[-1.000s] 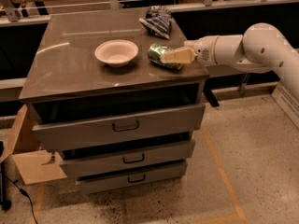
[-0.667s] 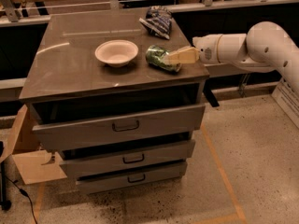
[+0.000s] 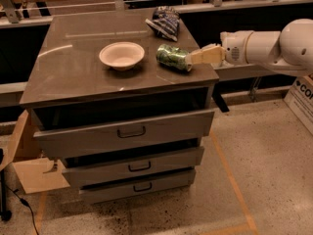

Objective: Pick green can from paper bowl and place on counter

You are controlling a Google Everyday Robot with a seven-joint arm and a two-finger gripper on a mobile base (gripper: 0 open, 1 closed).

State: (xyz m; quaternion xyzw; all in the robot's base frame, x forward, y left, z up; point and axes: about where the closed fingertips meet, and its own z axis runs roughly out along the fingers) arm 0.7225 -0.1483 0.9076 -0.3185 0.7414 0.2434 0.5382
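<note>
The green can [image 3: 173, 57] lies on its side on the counter [image 3: 73, 80], just right of the paper bowl [image 3: 121, 55] and apart from it. The bowl is off-white, upright, and holds nothing that I can see. My gripper [image 3: 194, 58] reaches in from the right at counter height. Its tan tip sits right at the can's right end, over the counter's right edge. I cannot tell whether it touches the can. The white arm [image 3: 264, 48] stretches away to the right.
A dark blue-striped snack bag [image 3: 165, 21] lies at the counter's back right. The cabinet's top drawer [image 3: 127, 131] stands slightly pulled out. A cardboard box [image 3: 301, 99] stands on the floor at the right, and more cardboard [image 3: 24, 155] at the left.
My gripper and arm have drawn back to the right, from overlapping the can to its right end. The can stays on its side on the counter.
</note>
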